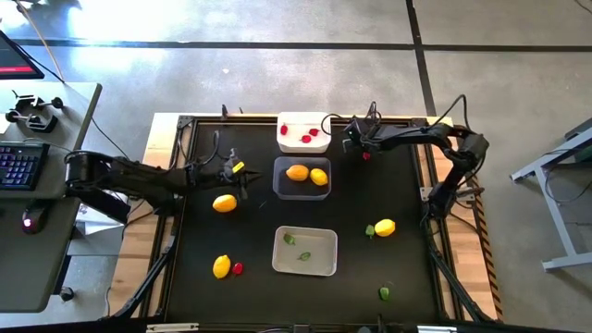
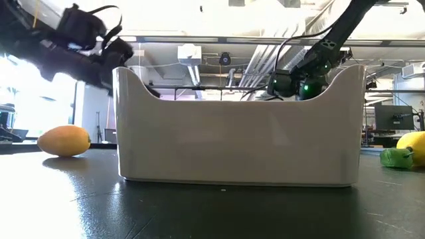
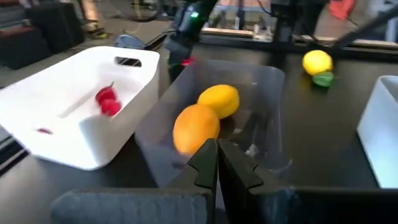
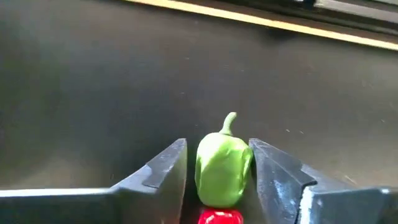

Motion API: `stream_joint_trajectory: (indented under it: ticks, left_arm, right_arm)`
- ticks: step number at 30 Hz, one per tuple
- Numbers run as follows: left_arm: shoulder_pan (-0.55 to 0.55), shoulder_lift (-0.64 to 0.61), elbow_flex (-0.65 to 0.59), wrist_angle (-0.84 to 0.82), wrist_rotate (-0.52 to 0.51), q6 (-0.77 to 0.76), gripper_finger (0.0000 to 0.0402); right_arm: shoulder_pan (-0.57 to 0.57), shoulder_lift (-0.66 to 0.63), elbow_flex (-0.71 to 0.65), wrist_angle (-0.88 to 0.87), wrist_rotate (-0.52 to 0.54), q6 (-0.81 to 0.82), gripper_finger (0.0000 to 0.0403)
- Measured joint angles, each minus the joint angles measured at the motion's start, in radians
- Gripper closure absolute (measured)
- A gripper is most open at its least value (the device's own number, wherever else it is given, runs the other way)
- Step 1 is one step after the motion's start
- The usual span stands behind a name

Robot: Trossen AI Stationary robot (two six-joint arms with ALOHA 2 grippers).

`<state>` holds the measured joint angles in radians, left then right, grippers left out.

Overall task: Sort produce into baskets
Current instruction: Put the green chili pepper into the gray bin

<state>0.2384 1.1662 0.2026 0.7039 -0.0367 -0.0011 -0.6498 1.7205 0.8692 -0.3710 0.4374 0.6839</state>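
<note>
1. Green pepper sits between the right hand's fingers, which close on it above the dark tabletop.
2. That hand hangs just beside the white basket, where red pieces lie.
3. Left hand is closed and empty, beside the clear basket holding two lemons.

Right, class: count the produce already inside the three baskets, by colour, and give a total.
Yellow lemons: 2
Red pieces: 3
Green pieces: 2
Total: 7
</note>
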Motion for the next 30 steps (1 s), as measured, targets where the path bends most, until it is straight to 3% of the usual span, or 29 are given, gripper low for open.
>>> stream_joint_trajectory:
  ticks: [8,17,25,30]
  left_arm:
    - [-0.027,0.007,-0.178,0.296,-0.029,-0.049,0.0401]
    - [-0.023,0.007,-0.189,0.307,-0.055,-0.033,0.0401]
    - [-0.023,0.007,-0.189,0.299,-0.062,-0.021,0.0401]
    - [-0.023,0.007,-0.189,0.297,-0.066,-0.015,0.0401]
  right_arm:
    - [0.002,0.004,0.000,0.037,0.004,-0.119,0.0295]
    - [0.046,-0.188,0.000,0.023,-0.067,-0.261,0.0334]
    - [0.331,-0.436,0.000,0.039,-0.174,-0.327,0.0331]
    - [0.568,-0.473,0.000,0.090,-0.203,-0.330,0.0331]
